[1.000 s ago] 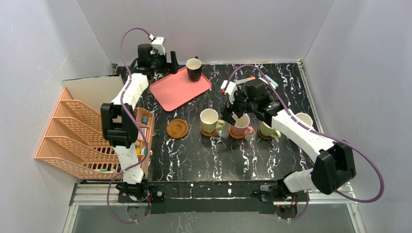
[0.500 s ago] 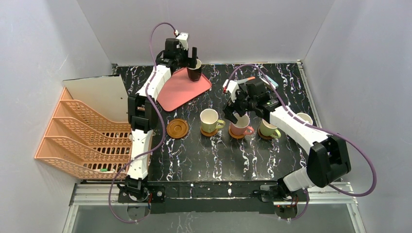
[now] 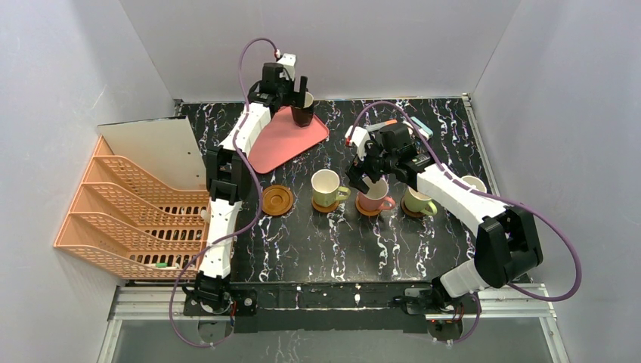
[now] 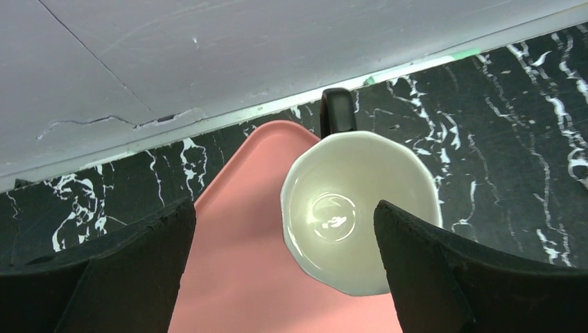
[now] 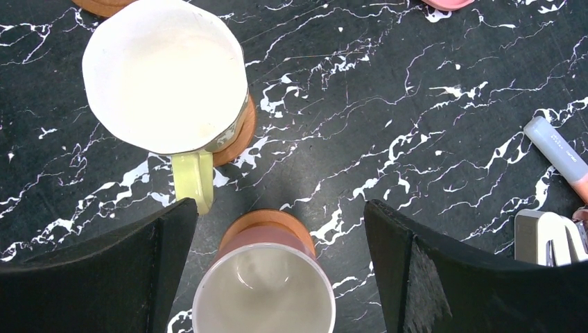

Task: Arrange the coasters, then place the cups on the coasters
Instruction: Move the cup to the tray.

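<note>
A dark brown cup (image 3: 302, 108) (image 4: 359, 211) stands on the back corner of the pink tray (image 3: 276, 142) (image 4: 236, 277). My left gripper (image 3: 301, 87) (image 4: 284, 216) hovers open just above it, its right finger over the cup's rim. One coaster (image 3: 277, 200) lies bare. To its right, three cups stand on coasters: yellow-green (image 3: 326, 188) (image 5: 163, 76), pink (image 3: 373, 198) (image 5: 263, 298) and green (image 3: 416, 201). My right gripper (image 3: 363, 178) (image 5: 281, 206) is open above the pink cup, touching nothing. A pale cup (image 3: 475, 185) stands half hidden behind the right arm.
An orange mesh rack (image 3: 128, 212) fills the left side beside the table. Marker pens (image 3: 412, 125) (image 5: 558, 149) lie near the back right. White walls close in the back and sides.
The left arm has swung from the back left corner rightwards to above the dark brown cup on the tray. The right arm has barely moved.
</note>
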Controlling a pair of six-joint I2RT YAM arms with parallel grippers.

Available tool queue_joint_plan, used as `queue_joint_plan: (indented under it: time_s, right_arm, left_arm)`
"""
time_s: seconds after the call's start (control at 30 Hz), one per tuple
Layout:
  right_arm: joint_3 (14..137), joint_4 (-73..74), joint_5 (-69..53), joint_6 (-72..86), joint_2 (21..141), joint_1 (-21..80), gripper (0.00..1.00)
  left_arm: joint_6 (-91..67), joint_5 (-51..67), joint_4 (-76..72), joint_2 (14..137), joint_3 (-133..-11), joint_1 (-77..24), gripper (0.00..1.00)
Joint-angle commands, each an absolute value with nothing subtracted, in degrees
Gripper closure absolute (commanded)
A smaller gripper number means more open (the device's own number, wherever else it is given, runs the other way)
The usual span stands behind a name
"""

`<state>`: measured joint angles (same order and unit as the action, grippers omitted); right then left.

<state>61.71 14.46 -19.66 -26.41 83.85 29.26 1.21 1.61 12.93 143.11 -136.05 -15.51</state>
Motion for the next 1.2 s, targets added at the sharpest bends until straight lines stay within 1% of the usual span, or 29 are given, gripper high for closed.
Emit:
queue_joint_plan:
  time_s: [0.0, 0.03, 0.17, 0.3, 0.53, 0.57, 0.7, 0.97, 1.1, 1.13, 1.17]
  right_arm:
    - [61.7, 13.1, -20.6, -27.1, 83.7, 29.0, 0.01]
    - [61.7, 13.1, -20.7, -27.1, 83.7, 29.0, 0.01]
    - [61.6, 13.1, -20.7, -27.2, 83.6, 29.1, 0.01]
    - [61.6, 13.1, -20.6, -27.3, 83.7, 29.1, 0.01]
    - [61.5, 13.0, -20.9, -27.3, 83.4, 29.0, 0.01]
    - [61.5, 13.0, -20.9, -27.3, 83.4, 29.1, 0.01]
    - [61.4, 13.1, -21.3, -27.2, 83.1, 29.1, 0.01]
    - [61.5, 13.1, -22.1, -27.1, 83.0, 29.1, 0.01]
    - [61.5, 13.3, -22.6, -27.0, 82.8, 29.2, 0.01]
    - [61.5, 13.4, -22.7, -27.0, 82.7, 29.2, 0.01]
    - [61.5, 13.3, -22.8, -26.9, 82.6, 29.2, 0.01]
  left_arm:
    - [2.5, -3.5, 14.1, 144.2, -138.9, -16.3, 0.04]
    - [2.6, -4.0, 14.1, 144.6, -139.1, -16.3, 0.07]
    - [2.6, -4.2, 14.7, 145.6, -139.7, -16.4, 0.25]
    - [2.7, -4.6, 15.5, 146.0, -140.5, -16.5, 0.49]
    - [2.5, -5.3, 16.9, 144.4, -139.5, -16.6, 0.96]
    - [2.5, -5.3, 17.1, 143.8, -139.0, -16.6, 0.99]
    - [1.9, -3.0, 18.7, 140.0, -135.4, -16.5, 1.00]
    - [5.3, 3.2, 19.8, 127.0, -122.0, -15.6, 1.00]
    - [6.6, 7.6, 22.5, 125.2, -121.3, -13.2, 1.00]
    - [7.1, 9.0, 23.0, 125.1, -121.4, -12.7, 1.00]
    - [7.3, 9.3, 23.4, 125.1, -121.3, -12.2, 0.95]
